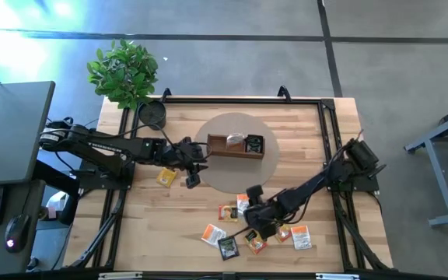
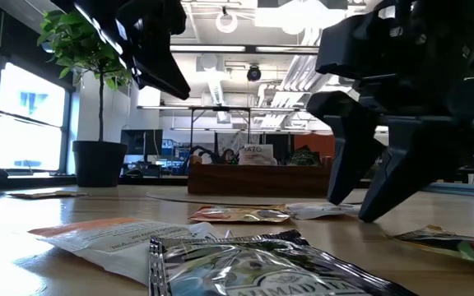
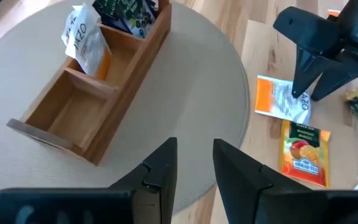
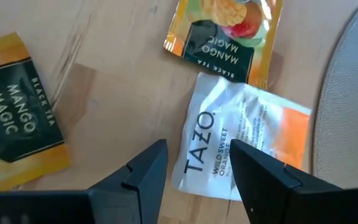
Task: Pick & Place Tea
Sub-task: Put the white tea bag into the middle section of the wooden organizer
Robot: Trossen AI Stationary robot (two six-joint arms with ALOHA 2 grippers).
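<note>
Wooden tray (image 1: 235, 147) on the round mat (image 1: 208, 175), mid-table, toward the far edge; several tea packets (image 1: 244, 142) standing in its right-hand compartments, left compartment bare. Potted plant (image 1: 124, 72) at the far left corner, in a black pot (image 1: 152, 114). One packet (image 1: 166, 177) on the wood just left of the mat. Loose packets (image 1: 215, 234) scattered near the front edge, in front of the mat. Left gripper (image 1: 192, 172) over the mat's left side; right gripper (image 1: 246, 208) above the Tazo packet (image 4: 241, 140), just beside the mat's front edge.

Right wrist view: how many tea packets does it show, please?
3: a Tazo packet before the open right gripper, one Mango Magic packet beyond it, another lying apart; more may lie outside.
</note>
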